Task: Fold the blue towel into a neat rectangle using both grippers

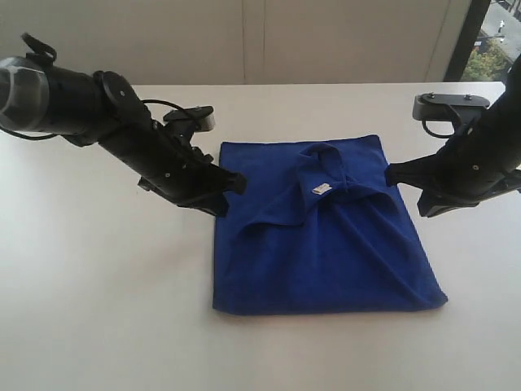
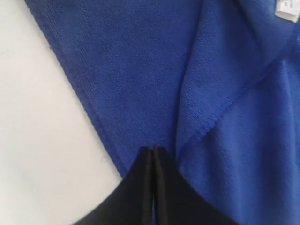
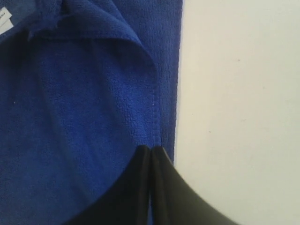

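The blue towel [image 1: 326, 252] lies on the white table [image 1: 98, 293], partly folded, with loose flaps bunched toward its middle. A small white tag [image 1: 321, 189] shows on that bunch. My left gripper [image 1: 238, 184] is at the towel's left edge, jaws pressed together. In the left wrist view the left gripper [image 2: 153, 149] sits where a folded hem of the towel [image 2: 140, 70] runs into the tips. My right gripper [image 1: 391, 174] is at the towel's right edge. In the right wrist view the right gripper [image 3: 151, 149] is shut above the hem of the towel [image 3: 84, 117].
The left arm [image 1: 98, 110] reaches in from the far left and the right arm [image 1: 480, 155] from the far right. Behind the table's far edge [image 1: 326, 84] is a pale wall, with a window [image 1: 492, 41] at the top right.
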